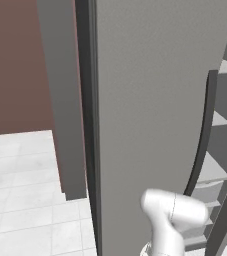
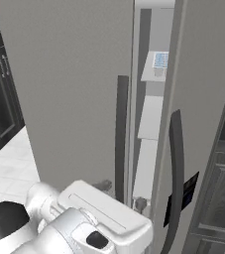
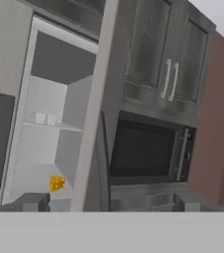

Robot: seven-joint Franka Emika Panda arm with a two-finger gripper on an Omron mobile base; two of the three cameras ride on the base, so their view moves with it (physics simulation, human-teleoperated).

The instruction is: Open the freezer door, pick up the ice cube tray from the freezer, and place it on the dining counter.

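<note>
Freezer door (image 2: 69, 89): swung partly out, exposing freezer (image 3: 59, 123) shelves for access.
Gripper (image 3: 111, 201): jaws spread wide, holding nothing, facing the opening.
Ice cube tray (image 2: 160, 60): resting on an upper shelf.
Cheese wedge (image 3: 56, 184): lower shelf.

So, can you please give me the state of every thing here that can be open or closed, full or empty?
freezer door: swung open.
freezer: open, shelves showing.
ice cube tray: lying on an upper freezer shelf, not held.
gripper: open, holding nothing.
cheese wedge: lying on a shelf.
wall cabinets: doors closed.
microwave: door closed.
</note>
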